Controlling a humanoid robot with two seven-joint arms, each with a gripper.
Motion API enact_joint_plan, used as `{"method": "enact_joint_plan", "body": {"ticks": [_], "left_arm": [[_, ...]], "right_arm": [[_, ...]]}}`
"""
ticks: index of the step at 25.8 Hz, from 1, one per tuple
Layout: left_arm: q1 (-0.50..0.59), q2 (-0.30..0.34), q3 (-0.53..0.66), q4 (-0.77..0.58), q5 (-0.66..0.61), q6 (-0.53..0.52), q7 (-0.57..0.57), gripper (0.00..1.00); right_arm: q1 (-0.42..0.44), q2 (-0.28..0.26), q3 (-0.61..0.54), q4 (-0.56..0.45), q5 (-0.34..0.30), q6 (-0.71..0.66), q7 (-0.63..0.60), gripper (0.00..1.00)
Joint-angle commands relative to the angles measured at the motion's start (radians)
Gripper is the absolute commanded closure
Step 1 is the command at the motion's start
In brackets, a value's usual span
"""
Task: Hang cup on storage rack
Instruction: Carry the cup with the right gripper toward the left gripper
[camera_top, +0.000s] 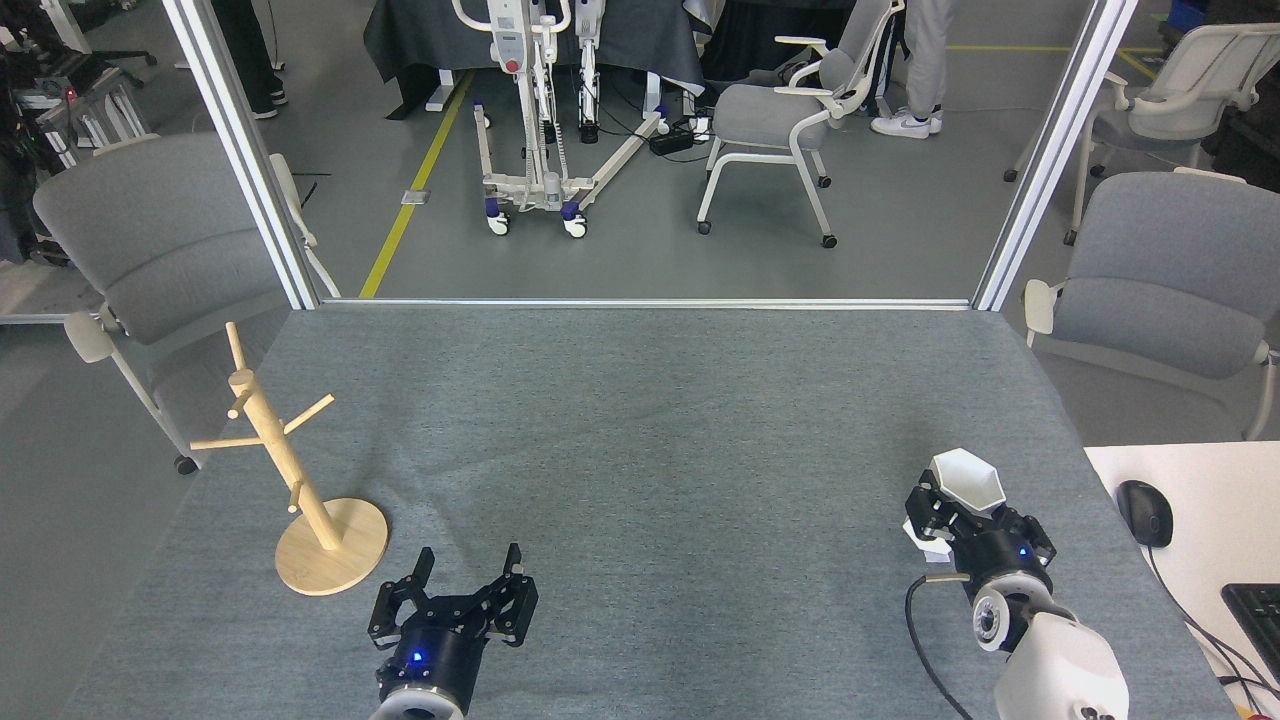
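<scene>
The white faceted cup (967, 478) is at the table's right, rim up, held in my right gripper (952, 508), whose dark fingers are shut on its lower sides; its handle is hidden. The wooden storage rack (283, 462) stands at the table's left edge on its round base (345, 553), with thin bare pegs angling up from the pole. My left gripper (469, 568) is near the front edge, just right of the rack's base, open with nothing between its fingers.
A white desk (1195, 520) with a black mouse (1145, 512) and keyboard (1258, 610) adjoins the table on the right. Grey chairs (150, 240) flank both sides. Metal frame posts (245, 160) rise at the far corners.
</scene>
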Motion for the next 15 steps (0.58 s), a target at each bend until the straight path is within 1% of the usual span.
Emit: {"method": "enact_joint_plan", "body": {"ticks": [1,3,5,6,8,9,11,12,14,15], "left_arm": [[0.000,-0.001,0.000,-0.001,0.000,0.000,0.000,0.01],[0.002,-0.001,0.000,-0.008,0.002,-0.002,0.000,0.01],[0.002,-0.001,-0.002,-0.014,0.002,-0.003,0.000,0.01],[0.002,-0.001,0.000,-0.018,0.002,-0.003,0.000,0.01],[0.003,-0.004,0.000,-0.028,0.008,-0.002,0.000,0.01],[0.003,-0.004,0.000,-0.032,0.008,-0.002,0.000,0.01],[0.005,0.008,-0.003,-0.049,0.008,-0.029,0.014,0.01],[0.008,0.012,-0.005,-0.064,0.003,-0.068,0.035,0.01],[0.012,0.012,-0.020,-0.092,-0.007,-0.192,0.092,0.01],[0.011,0.012,-0.035,-0.098,-0.021,-0.236,0.101,0.01]], "right_arm": [[0.009,-0.006,0.006,-0.068,-0.002,-0.012,0.002,0.65],[0.041,-0.006,0.038,-0.235,0.000,0.000,0.005,0.72],[0.099,-0.006,0.075,-0.433,0.003,0.040,0.011,0.72],[0.124,-0.005,0.085,-0.533,0.001,0.088,0.028,0.73],[0.182,0.000,0.112,-0.720,0.000,0.215,0.120,0.73],[0.203,0.001,0.148,-0.799,0.000,0.281,0.181,0.73],[0.219,0.003,0.250,-0.910,0.003,0.420,0.281,0.73],[0.219,0.003,0.302,-0.936,0.004,0.488,0.301,0.74],[0.207,0.000,0.440,-0.956,0.009,0.658,0.313,0.74],[0.200,-0.003,0.507,-0.956,0.012,0.736,0.318,0.74]]}}
